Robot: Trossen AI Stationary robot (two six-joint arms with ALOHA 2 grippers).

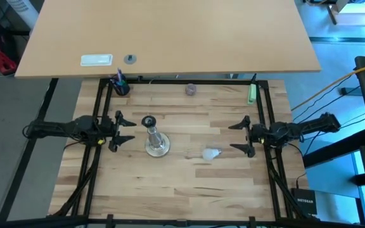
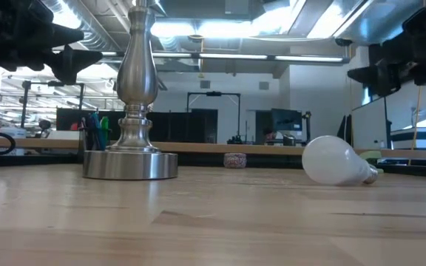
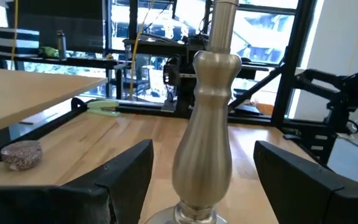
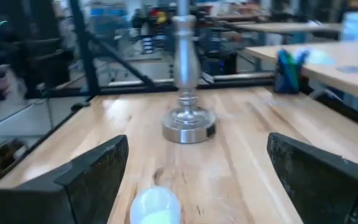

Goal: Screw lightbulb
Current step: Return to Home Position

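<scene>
White lightbulb (image 1: 212, 154) lay beside the lamp (image 1: 156, 144). My left pincer (image 1: 130, 130) and right pincer (image 1: 233, 137) flanked that lamp, open, seemingly homing; next, regrasp.

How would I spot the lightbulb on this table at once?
On the light wooden table, find the silvery lamp stand left of centre. Between it and the right claw lies the lightbulb, on its side. It is the only white, frosted globe there; the greyish knob sits at the far edge.

Wood table (image 1: 189, 183): silver stand (image 1: 156, 144) upright, lightbulb (image 1: 212, 154) on side, knob (image 1: 190, 90).
</scene>
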